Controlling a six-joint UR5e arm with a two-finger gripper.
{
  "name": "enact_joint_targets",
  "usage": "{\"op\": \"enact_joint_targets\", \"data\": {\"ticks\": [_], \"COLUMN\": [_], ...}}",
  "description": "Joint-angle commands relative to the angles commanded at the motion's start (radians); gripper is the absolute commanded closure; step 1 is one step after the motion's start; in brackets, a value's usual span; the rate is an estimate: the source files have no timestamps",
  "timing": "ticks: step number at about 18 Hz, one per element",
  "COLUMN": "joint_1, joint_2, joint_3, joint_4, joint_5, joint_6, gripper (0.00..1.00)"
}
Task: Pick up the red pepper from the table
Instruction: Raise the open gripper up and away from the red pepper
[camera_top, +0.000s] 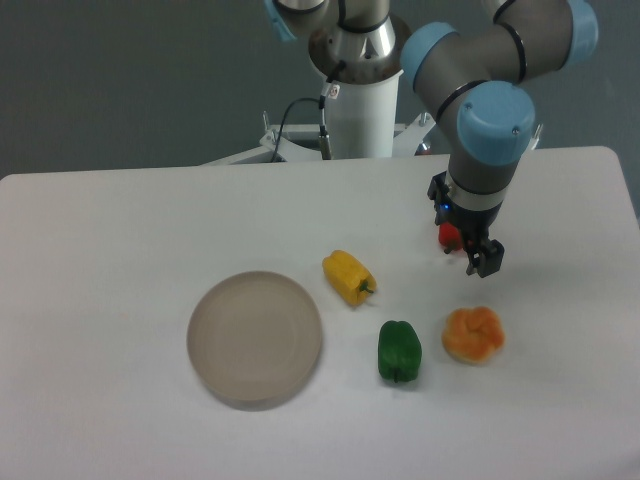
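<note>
**Red pepper tucked behind the end effector, toward nine o'clock of the finger**

Because the arm's wrist hangs in front of it, high above the desk, the red pepper (449, 234) shows only as a small glossy red patch, peeking out at about nine to ten o'clock from the dark finger (486, 258) of the end effector (470, 250). It lies on the desk (120, 220) in the right half, a little behind the middle, and most of its body is hidden by the wrist, so its long axis and the way its stem points cannot be read. Whether the pepper sits between the fingers or just beside them is also unclear, but though only one finger is plainly visible, the end effector is open and does not have hold of the pepper.

From the pepper, the orange pepper (473, 335) lies at about five o'clock, near but apart. The green pepper (399, 351) is at seven o'clock and farther off, the yellow pepper (349, 277) at eight o'clock, the round plate (255, 338) well away beyond it.

The desk's right edge is well apart at three o'clock and the back edge at twelve, with bare surface on both sides. My judgement: a straight vertical move suits best, since the only close neighbour is the orange pepper toward the front.
</note>
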Motion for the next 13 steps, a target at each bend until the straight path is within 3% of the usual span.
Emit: {"op": "enact_joint_targets", "data": {"ticks": [9, 13], "joint_1": [0.017, 0.119], "joint_2": [-0.005, -0.002], "joint_3": [0.0, -0.003], "joint_4": [0.003, 0.006], "joint_5": [0.002, -0.076], "joint_6": [-0.002, -0.001], "gripper": [0.0, 0.0]}}
